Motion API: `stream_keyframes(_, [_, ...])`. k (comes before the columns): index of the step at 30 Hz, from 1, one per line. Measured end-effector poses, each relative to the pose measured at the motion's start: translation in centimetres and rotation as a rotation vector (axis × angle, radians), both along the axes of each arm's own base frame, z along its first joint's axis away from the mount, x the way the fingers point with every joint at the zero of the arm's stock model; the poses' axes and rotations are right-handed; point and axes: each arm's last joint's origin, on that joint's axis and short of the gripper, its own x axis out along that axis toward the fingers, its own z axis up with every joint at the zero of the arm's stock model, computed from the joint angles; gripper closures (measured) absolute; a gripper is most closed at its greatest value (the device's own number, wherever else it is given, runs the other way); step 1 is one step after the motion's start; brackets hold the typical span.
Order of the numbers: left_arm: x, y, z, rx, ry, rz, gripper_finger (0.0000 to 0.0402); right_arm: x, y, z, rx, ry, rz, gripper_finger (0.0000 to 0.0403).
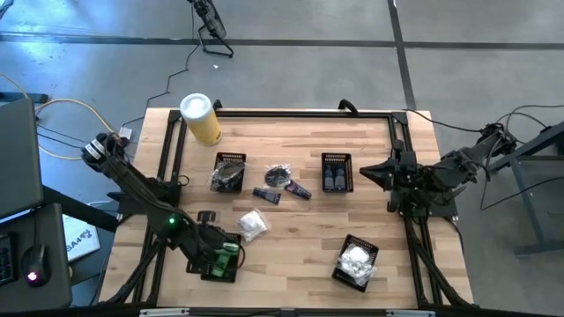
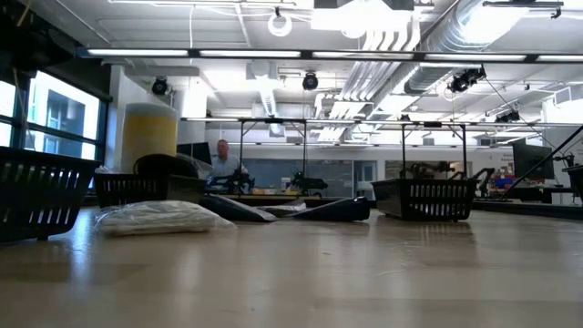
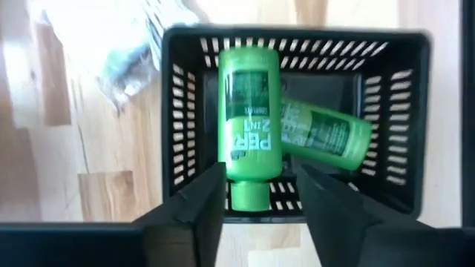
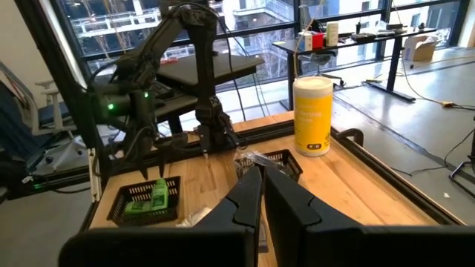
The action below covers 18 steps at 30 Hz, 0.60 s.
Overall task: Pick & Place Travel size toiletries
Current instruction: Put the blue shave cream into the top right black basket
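My left gripper (image 3: 256, 204) is open above the black mesh basket (image 1: 220, 261) at the table's near left. Two small green bottles lie in that basket. One (image 3: 249, 119) is tilted, its cap (image 3: 249, 196) up between my open fingers, which stand on either side without touching it. The other (image 3: 326, 133) lies behind it on the basket floor. On the table lie a white packet (image 1: 253, 224), two dark blue tubes (image 1: 267, 195) (image 1: 298, 189) and a silvery-clear packet (image 1: 279, 174). My right gripper (image 4: 261, 196) is shut and empty at the table's right side (image 1: 374, 173).
A tall yellow canister (image 1: 201, 119) stands at the far left. Three more black mesh baskets stand on the table: one left of the middle (image 1: 229, 172), one right of the middle (image 1: 337, 172), and one at the near right (image 1: 357, 261) with white packets. A black frame edges the table.
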Motion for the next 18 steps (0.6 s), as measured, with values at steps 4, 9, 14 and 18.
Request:
stream_keyframes(4, [-0.4, 0.5, 1.2, -0.018, -0.067, -0.007, 0.0272, 0.0, 0.0, 0.0, 0.0, 0.0, 0.0, 0.0392])
stream_keyframes(9, [0.0, 1.8, 2.1, -0.016, -0.115, 0.035, 0.0292, 0.0, 0.0, 0.0, 0.0, -0.001, 0.0, 0.0392])
stream_keyframes(14, [2.6, 3.4, 2.9, -0.017, -0.263, 0.001, 0.0303, 0.0, 0.0, 0.0, 0.0, -0.001, 0.0, 0.0392])
stream_keyframes(18, [4.9, 5.1, 4.0, 0.02, -0.427, -0.043, 0.0307, 0.0, 0.0, 0.0, 0.001, 0.0, 0.007, 0.0392])
